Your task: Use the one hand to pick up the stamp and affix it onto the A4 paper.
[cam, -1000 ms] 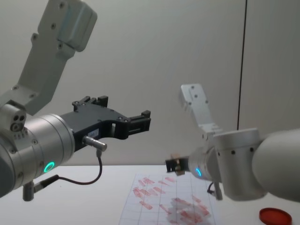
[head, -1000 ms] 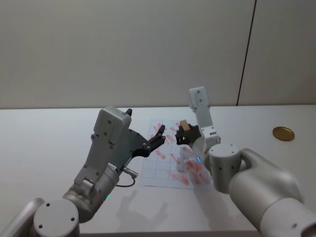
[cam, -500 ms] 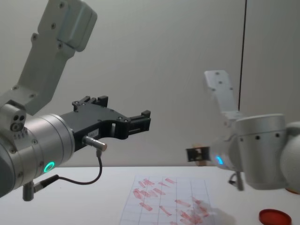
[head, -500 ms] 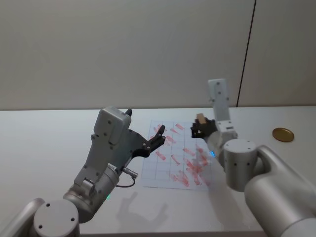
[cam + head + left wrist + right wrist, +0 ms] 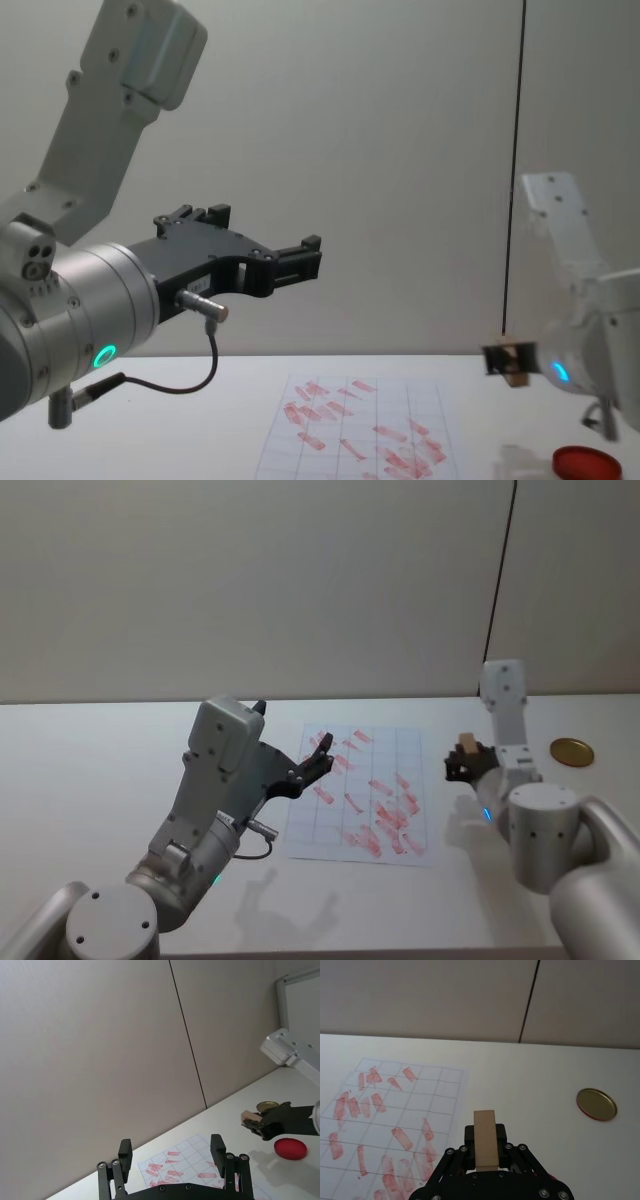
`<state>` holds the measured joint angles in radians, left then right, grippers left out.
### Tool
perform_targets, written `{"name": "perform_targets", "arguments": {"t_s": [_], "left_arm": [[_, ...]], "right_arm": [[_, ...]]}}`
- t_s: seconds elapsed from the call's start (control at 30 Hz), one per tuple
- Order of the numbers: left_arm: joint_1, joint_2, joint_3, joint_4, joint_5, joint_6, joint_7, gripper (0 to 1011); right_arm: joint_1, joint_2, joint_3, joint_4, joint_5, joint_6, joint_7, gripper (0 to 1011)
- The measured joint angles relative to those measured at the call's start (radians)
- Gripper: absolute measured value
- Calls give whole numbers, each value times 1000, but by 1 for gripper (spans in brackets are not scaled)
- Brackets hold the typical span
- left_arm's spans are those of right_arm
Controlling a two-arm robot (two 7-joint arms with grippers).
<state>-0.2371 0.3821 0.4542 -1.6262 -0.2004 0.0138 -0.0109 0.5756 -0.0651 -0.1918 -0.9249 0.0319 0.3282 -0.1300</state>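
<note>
Desk (image 5: pixel 100 760) surface, white and broad, is seen carrying the A4 paper (image 5: pixel 362 792), a gridded sheet already crowded with red marks and lying flat near the middle. Over the paper's left part the left end effector (image 5: pixel 322 755) is held raised and idle, its black fingers spread wide with nothing between them. To the right of the sheet, above bare desk, the right end effector (image 5: pixel 485 1146) is seen clamped on the stamp (image 5: pixel 485 1145), which is carried off the surface with much of its length standing clear of the fingers. A red ink pad (image 5: pixel 587 461) is set near the right arm, and a gold disc (image 5: pixel 572 750) lies farther out. The stamp is judged light, rigid and smooth-sided, so a firm pinch across its two long plain faces is called for, with the printing face left free.
</note>
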Motion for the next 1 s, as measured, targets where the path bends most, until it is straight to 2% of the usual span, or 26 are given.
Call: {"name": "perform_targets", "arguments": {"t_s": [0.37, 0.6, 0.8, 1.0], "left_arm": [[0, 0, 0, 0, 0, 0, 0, 993], [0, 0, 0, 0, 0, 0, 0, 993], [0, 0, 0, 0, 0, 0, 0, 993], [0, 0, 0, 0, 0, 0, 0, 993]], "right_arm": [[-75, 35, 33, -78, -9, 56, -9, 221], [-105, 50, 49, -98, -12, 73, -15, 221], [-113, 58, 62, -94, -12, 75, -19, 220], [-102, 62, 74, -55, -8, 63, -20, 221]]}}
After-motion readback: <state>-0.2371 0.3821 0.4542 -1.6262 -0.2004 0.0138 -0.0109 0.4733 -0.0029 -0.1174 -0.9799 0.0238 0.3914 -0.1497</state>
